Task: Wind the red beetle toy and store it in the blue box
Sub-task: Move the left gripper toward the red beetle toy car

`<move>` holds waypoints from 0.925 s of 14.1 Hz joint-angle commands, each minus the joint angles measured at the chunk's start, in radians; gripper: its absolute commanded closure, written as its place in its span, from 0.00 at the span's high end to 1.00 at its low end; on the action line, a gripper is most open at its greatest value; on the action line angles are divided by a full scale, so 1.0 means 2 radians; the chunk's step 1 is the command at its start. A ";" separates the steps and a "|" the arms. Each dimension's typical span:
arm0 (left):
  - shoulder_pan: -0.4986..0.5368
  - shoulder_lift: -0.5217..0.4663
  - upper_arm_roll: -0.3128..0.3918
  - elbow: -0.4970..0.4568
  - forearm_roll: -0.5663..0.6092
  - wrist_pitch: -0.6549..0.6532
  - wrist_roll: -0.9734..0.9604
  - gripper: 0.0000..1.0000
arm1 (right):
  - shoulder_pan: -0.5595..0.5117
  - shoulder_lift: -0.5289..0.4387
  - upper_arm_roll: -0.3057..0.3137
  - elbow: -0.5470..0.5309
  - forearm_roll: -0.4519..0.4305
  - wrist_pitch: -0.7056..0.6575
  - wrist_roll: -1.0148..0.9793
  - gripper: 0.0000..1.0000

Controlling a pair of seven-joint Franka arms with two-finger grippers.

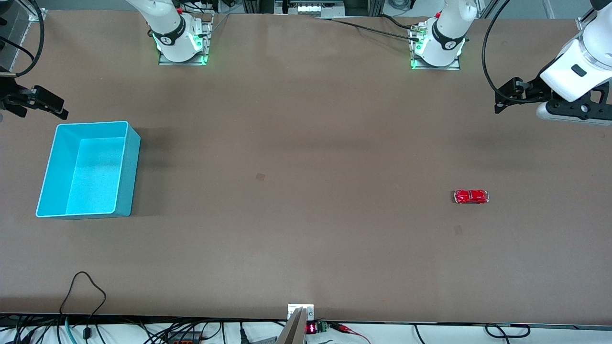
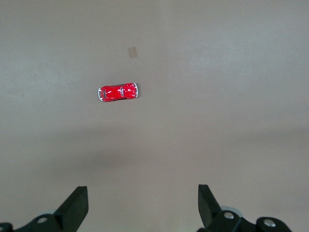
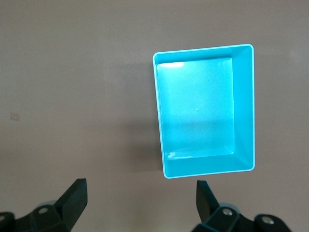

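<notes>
**Both arms waiting high, toy untouched**

Brown tabletop is filling the front view, and you are looking at a task not yet begun. The red beetle toy (image 1: 471, 196) is sitting on its wheels toward the left arm's end of the table, well apart from the blue box (image 1: 88, 169), which is resting empty toward the right arm's end. The left gripper (image 1: 501, 99) is hovering high above the tabletop at its own end; the right gripper (image 1: 48, 106) is hanging just past the box's upper corner.

Through the left wrist view, you are seeing the toy (image 2: 118, 92) lying alone on the mat, with the left gripper's (image 2: 142, 205) fingers spread wide and carrying nothing.

Through the right wrist view, the box (image 3: 205, 110) is showing a bare floor, and the right gripper (image 3: 141, 203) is likewise standing fully apart and empty.

You are probably at the approach step. Next, I judge, the left arm needs lowering over the toy, jaws straddling its narrow body, before any winding.
</notes>
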 commanded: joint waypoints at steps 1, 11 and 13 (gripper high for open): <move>0.001 0.004 -0.001 0.011 0.007 -0.009 0.011 1.00 | 0.001 -0.001 0.000 0.001 0.004 -0.001 -0.002 1.00; -0.004 0.005 -0.004 0.011 0.001 -0.121 0.011 1.00 | 0.001 0.001 0.000 0.001 0.005 -0.001 -0.001 1.00; -0.012 0.010 -0.010 0.012 0.000 -0.178 0.014 1.00 | 0.001 0.001 0.000 0.001 0.005 -0.002 -0.001 1.00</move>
